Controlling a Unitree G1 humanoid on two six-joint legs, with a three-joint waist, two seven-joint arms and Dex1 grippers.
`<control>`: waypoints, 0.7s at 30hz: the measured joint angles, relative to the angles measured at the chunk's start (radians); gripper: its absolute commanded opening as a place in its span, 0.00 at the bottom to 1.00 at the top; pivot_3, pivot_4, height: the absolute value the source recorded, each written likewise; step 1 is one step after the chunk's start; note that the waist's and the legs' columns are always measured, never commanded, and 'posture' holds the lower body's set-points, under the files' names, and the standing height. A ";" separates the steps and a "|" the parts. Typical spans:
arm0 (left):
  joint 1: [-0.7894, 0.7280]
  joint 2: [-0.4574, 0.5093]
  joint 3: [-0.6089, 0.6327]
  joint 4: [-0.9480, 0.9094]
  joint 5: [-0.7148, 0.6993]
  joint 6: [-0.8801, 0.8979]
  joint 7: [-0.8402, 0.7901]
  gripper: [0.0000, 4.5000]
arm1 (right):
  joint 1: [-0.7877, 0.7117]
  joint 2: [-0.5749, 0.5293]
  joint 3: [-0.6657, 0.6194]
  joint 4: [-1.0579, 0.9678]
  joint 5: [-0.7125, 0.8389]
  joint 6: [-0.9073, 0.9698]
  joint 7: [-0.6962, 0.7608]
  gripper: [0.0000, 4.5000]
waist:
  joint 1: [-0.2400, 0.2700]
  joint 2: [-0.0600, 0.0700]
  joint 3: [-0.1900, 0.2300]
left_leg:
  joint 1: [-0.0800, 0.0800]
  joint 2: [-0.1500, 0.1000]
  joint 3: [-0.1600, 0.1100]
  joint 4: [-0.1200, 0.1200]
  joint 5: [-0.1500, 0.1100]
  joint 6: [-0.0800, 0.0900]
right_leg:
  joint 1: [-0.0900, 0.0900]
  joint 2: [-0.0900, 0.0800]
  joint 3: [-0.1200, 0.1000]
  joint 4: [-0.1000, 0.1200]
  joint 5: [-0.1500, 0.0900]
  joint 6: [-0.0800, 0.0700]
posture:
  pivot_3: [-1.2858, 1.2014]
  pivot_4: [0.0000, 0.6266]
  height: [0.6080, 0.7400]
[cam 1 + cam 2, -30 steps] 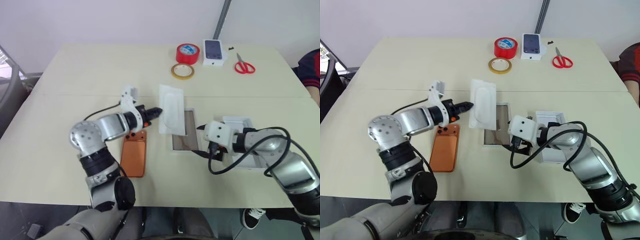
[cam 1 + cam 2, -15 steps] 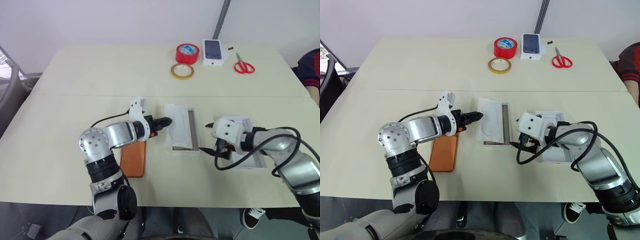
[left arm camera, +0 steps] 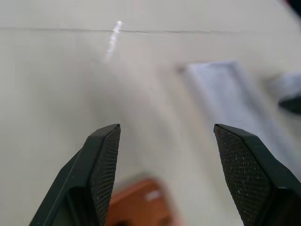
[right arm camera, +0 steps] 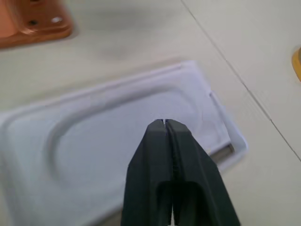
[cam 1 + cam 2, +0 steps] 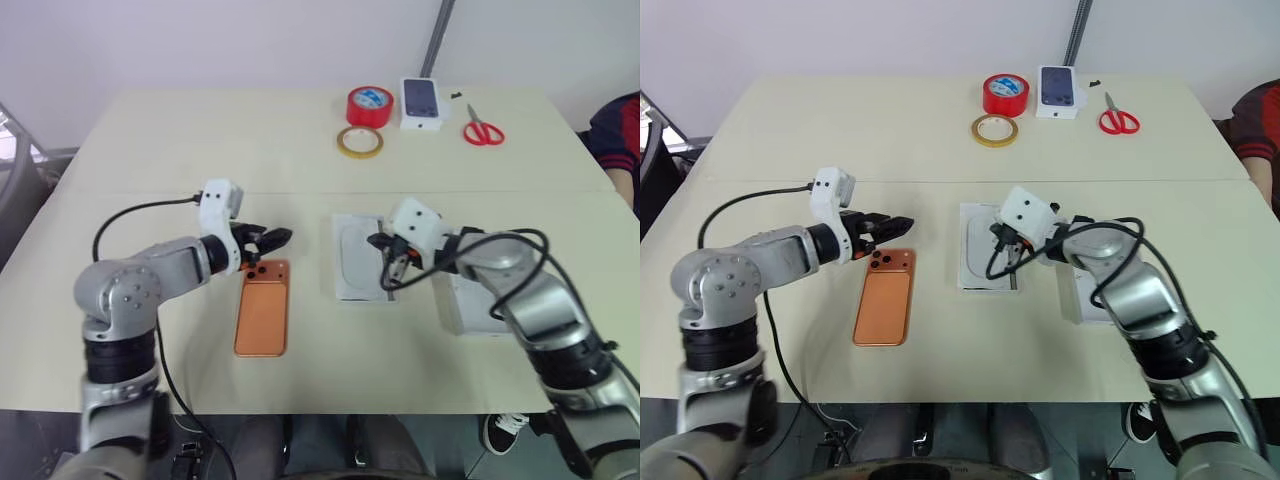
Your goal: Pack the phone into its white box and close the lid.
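Lying nearest the robot, the phone (image 5: pixel 262 320) rests flat on the table (image 5: pixel 150 150), copper-orange back up with its camera cluster at the far end, not yet packed. Just past that far end the left gripper (image 5: pixel 272 238) hovers with its fingers (image 3: pixel 104 160) spread apart and nothing between them, probably lined up to take the phone. To the right, a flat white card (image 5: pixel 357 255) with an oval outline lies over the white box (image 5: pixel 360 295), covering nearly all of it so that just a thin edge of the tray peeks out; whether the box interior is free cannot be made out. The right gripper (image 5: pixel 390 268) sits above that card with its fingers pressed together, tips several centimetres above the card's surface, pinching nothing; it seems placed to nudge or press the card, though not yet touching it. Further right, the lid (image 5: pixel 462 300) lies open side up, largely hidden behind the right arm. At the table's far edge sit a red tape roll (image 5: pixel 371 105), a tan tape roll (image 5: pixel 359 142), a small white box printed with a dark phone picture (image 5: pixel 421 101) and red-handled scissors (image 5: pixel 482 131). A person's sleeve (image 5: pixel 612 135) is cut off at the right edge.
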 measured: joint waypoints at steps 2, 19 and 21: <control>0.042 0.058 -0.056 0.001 0.066 -0.119 -0.110 0.74 | -0.026 0.025 0.040 0.037 -0.034 0.006 -0.023 0.01 | 0.005 0.000 0.000 | 0.000 0.000 0.000 0.000 0.000 0.000 | 0.000 -0.001 0.000 -0.001 0.000 0.000 | 0.52 0.24 1.00; 0.200 0.122 -0.123 -0.047 0.178 -0.344 -0.343 0.74 | -0.093 0.035 0.134 0.191 -0.213 0.005 -0.071 0.01 | -0.007 0.000 0.000 | -0.001 0.001 0.000 -0.001 -0.005 0.009 | -0.002 -0.001 0.000 0.001 0.000 0.000 | 0.52 0.24 1.00; 0.201 0.116 -0.123 -0.047 0.178 -0.344 -0.343 0.74 | -0.087 0.018 0.142 0.171 -0.233 0.006 -0.059 0.01 | -0.007 0.000 0.000 | -0.001 0.001 0.000 -0.001 -0.005 0.009 | -0.002 -0.001 0.000 0.001 0.000 0.000 | 0.52 0.24 1.00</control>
